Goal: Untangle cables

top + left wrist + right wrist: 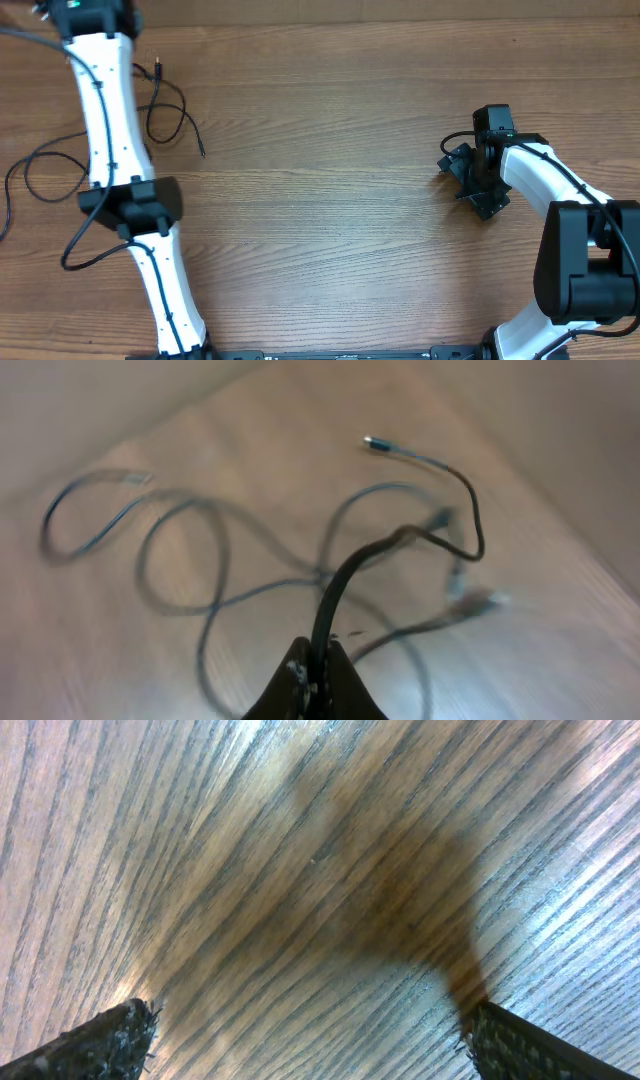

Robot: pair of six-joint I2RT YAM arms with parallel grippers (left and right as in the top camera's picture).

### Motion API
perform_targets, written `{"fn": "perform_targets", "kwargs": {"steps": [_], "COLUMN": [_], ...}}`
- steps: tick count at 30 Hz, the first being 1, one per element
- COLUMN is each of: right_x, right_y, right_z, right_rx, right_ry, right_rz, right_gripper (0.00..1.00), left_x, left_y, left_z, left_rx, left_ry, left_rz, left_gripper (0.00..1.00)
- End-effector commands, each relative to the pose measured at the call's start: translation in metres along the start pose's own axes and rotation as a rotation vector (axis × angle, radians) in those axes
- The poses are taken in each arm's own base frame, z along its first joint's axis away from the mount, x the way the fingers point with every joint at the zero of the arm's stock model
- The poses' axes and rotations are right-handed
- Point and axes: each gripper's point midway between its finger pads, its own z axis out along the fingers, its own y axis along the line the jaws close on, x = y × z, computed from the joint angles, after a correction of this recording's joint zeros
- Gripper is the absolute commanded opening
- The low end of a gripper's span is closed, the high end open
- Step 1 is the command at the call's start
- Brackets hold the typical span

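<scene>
1. Mostly bare wood: we see a broad stretch of table (330, 200) between the two arms, with open room for moving.
2. We find the cables (165, 105) at the table's far left, near its far edge. They loop on both sides of the left arm (110, 110) and part of them is hidden under it.
3. In the left wrist view the left gripper (318, 665) is pinched tight on one of the cables (200, 560). That cord rises from between the fingers and bends away, while the other loops lie blurred on the wood below.
4. The right gripper (470, 175) sits at the right side, well apart from the cables. In its wrist view the right gripper (310, 1025) has its jaws spread wide, with nothing between them but wood.
5. Edges: in the left wrist view the wood seems to end at pale, blurred borders at upper left and at right, with the loops between them. We cannot tell how close they lie.
6. Materials:
   - The table is brown with fine straight grain and a slight sheen.
   - The cables are thin, black and limp, in rounded loops that cross each other.
   - One plug tip (372, 443) looks small and metallic.
   - The right arm (575, 250) has white shells and black joints.
   - The fingertips (130, 1025) are black and rough.
</scene>
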Motion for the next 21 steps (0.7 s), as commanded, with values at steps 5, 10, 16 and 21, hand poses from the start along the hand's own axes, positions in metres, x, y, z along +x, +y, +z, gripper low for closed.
{"fn": "perform_targets", "kwargs": {"steps": [5, 10, 16, 21], "right_x": [0.009, 0.010, 0.010, 0.010], "right_y": [-0.016, -0.016, -0.016, -0.017], "right_z": [0.020, 0.020, 0.020, 0.020], "right_rx": [0.049, 0.050, 0.051, 0.052], "right_ry": [0.036, 0.037, 0.037, 0.038], "right_rz": [0.000, 0.000, 0.000, -0.001], "right_gripper": [1.00, 1.00, 1.00, 1.00], "left_x": [0.001, 0.003, 0.019, 0.042], "left_y": [0.041, 0.050, 0.054, 0.062], "left_z": [0.015, 0.026, 0.041, 0.059], "left_rx": [-0.096, -0.129, -0.188, -0.273], "left_ry": [0.073, 0.097, 0.138, 0.188], "left_rz": [-0.255, -0.230, -0.171, -0.114], "left_gripper": [0.04, 0.04, 0.04, 0.04]}}
